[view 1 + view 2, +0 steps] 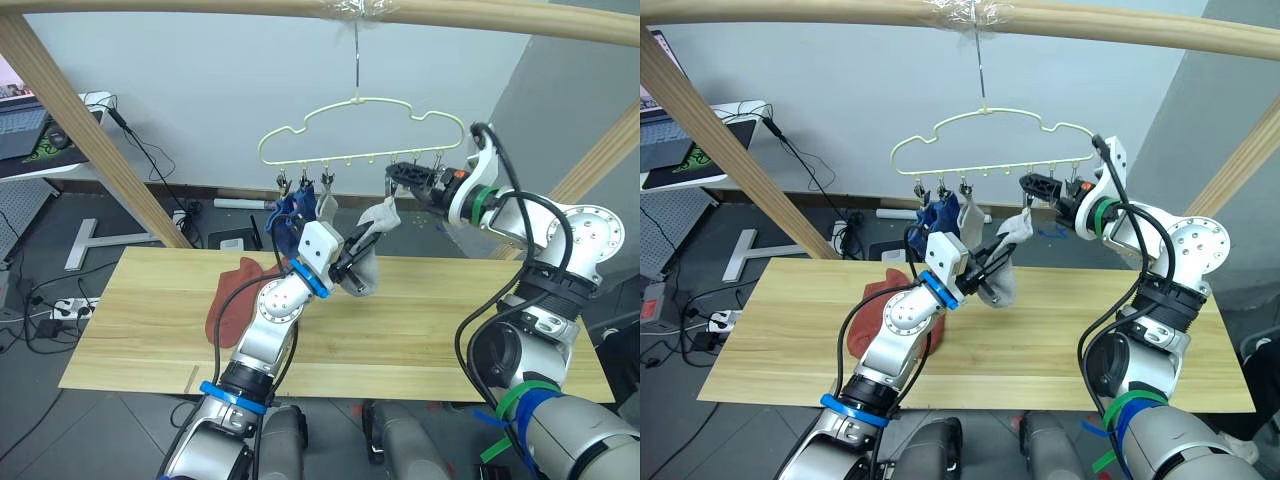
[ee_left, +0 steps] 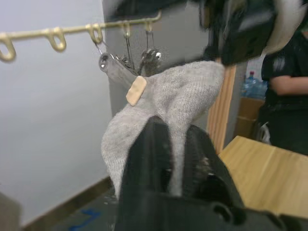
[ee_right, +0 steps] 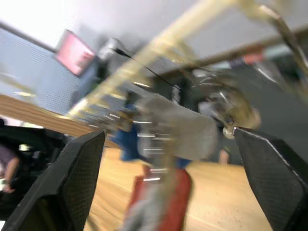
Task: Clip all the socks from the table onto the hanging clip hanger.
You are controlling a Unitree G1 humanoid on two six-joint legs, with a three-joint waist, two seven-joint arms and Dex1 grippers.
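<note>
A: Hanging from the wooden pole (image 1: 300, 8), the clip hanger (image 1: 362, 128). Clipped on its left end, a blue sock (image 1: 292, 212) and beside it a light grey sock (image 1: 326, 203).

B: And lower down?

A: Pinched around a second grey sock (image 1: 368, 250), the left gripper (image 1: 350, 262), raised above the table (image 1: 420, 330). Top edge of that sock up near a clip (image 2: 115, 67) on the bar, just beside the metal; touching or not, cannot tell.

B: Other side?

A: Spread wide, the right gripper (image 1: 400, 178), level with the clips on the hanger's right half, nothing between the fingers (image 3: 79, 178).

B: Left on the wood?

A: A rust-red sock (image 1: 232, 298), flat near the left arm, partly hidden behind it.
</note>
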